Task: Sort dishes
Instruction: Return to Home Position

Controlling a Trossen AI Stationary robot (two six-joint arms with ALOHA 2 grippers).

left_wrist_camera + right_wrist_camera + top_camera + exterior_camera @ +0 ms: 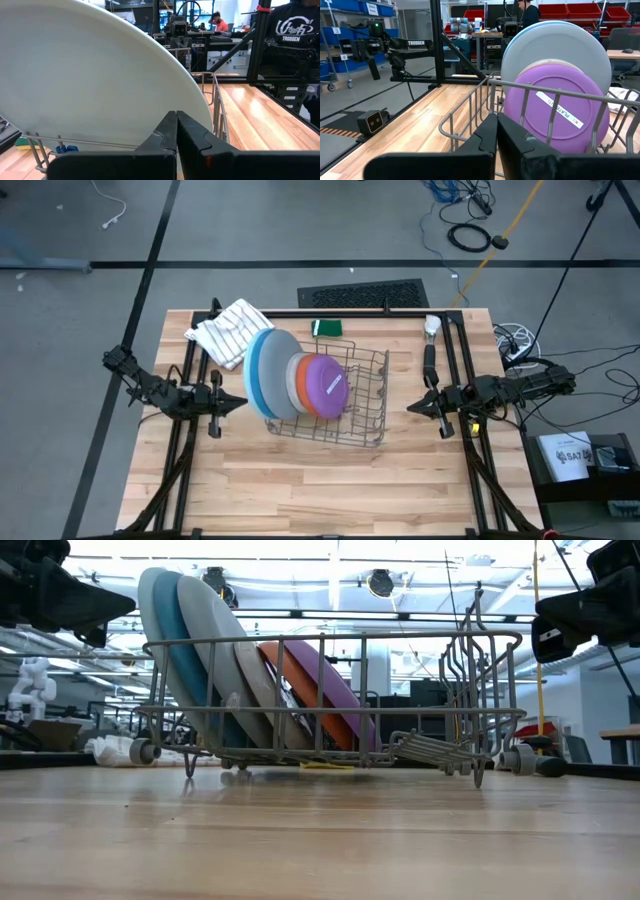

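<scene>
Both empty, fingers together — left hand, right hand — close beside rack.

Robotics lab, red storage bins, concrete floor

The left gripper is held just left of the dish rack, the right gripper just right; both are pressed closed and levelled toward it

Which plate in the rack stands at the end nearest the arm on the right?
The purple plate: it fronts the row, facing the right gripper, with the orange plate and the larger plates behind it.
</scene>
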